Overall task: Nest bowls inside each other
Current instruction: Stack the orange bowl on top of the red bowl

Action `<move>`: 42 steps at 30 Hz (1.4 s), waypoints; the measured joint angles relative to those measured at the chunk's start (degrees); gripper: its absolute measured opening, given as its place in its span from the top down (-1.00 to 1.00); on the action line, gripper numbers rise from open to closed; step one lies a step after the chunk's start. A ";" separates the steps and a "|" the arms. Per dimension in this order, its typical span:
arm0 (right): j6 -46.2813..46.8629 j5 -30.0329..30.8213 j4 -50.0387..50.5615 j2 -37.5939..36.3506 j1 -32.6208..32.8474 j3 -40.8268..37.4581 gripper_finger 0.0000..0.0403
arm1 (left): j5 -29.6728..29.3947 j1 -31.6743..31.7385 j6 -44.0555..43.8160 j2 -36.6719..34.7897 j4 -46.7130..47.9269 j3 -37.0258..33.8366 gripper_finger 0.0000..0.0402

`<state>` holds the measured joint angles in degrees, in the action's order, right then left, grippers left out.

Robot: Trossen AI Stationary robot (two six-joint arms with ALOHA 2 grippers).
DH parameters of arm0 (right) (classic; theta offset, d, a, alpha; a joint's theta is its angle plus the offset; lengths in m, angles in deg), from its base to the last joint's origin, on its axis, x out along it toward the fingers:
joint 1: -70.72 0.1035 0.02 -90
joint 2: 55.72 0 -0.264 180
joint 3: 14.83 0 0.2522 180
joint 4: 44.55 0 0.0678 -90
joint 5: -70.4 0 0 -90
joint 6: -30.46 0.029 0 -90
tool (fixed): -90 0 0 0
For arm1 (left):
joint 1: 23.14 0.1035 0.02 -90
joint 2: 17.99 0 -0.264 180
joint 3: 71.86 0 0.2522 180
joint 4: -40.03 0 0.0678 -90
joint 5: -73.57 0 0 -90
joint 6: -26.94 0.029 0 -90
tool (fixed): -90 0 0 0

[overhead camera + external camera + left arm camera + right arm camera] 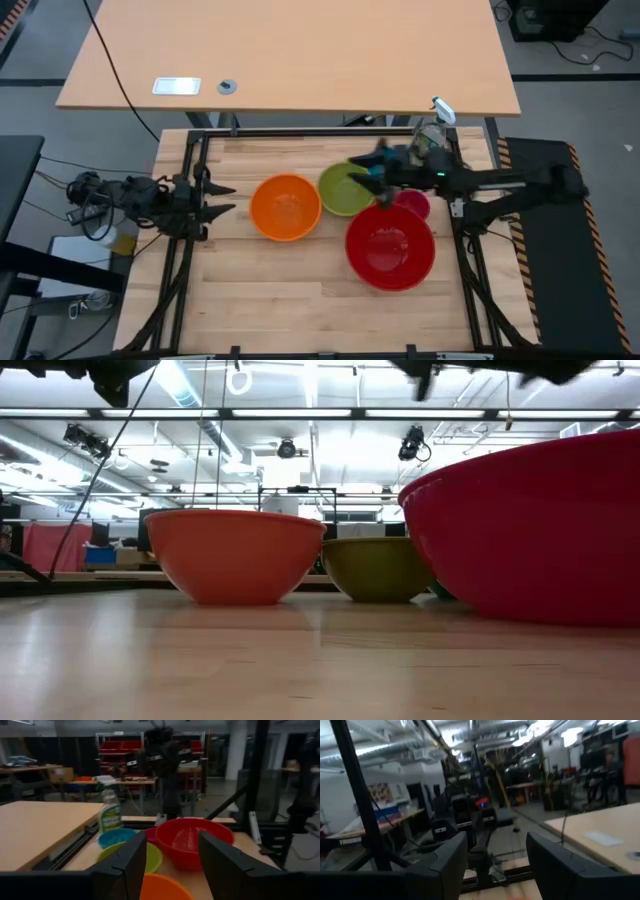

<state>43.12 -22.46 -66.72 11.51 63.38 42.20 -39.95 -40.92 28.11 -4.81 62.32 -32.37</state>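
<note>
My red bowl (390, 250) sits on the counter (300, 300) and serves as my landmark. The orange bowl (285, 207) stands to its left, a little farther back, with a gap between the two. The green bowl (345, 190) is behind the red one toward the left, touching or almost touching the orange bowl's rim. The pink bowl (413, 204) is just behind the red bowl's rear right rim, close enough that I cannot tell whether they touch. The blue bowl (116, 838) lies behind the green one, mostly hidden under my right arm from above but plain in the left wrist view, with the spray bottle (110, 815) just behind it. My right gripper (368, 172) hangs above the counter behind the red bowl, over the green and blue bowls, its fingers partly open with nothing between them. My left gripper (222, 198) waits well to the left of the red bowl, past the orange one at the counter's left edge, its fingers also apart and empty.
</note>
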 joint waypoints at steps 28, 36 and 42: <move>-3.58 17.21 60.14 43.30 1.19 46.44 -0.08 | -9.89 0.00 -0.48 0.29 -0.73 0.07 0.10; -4.30 12.87 72.56 52.21 -5.36 57.56 -0.29 | -9.88 0.00 1.64 1.09 -2.37 0.04 0.10; -4.94 7.30 77.21 57.59 -5.64 62.50 -0.32 | -9.89 0.00 4.53 1.09 -3.04 0.04 0.10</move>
<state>38.19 -15.16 10.49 69.10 57.74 104.70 -49.84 -40.92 32.64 -3.72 59.29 -32.32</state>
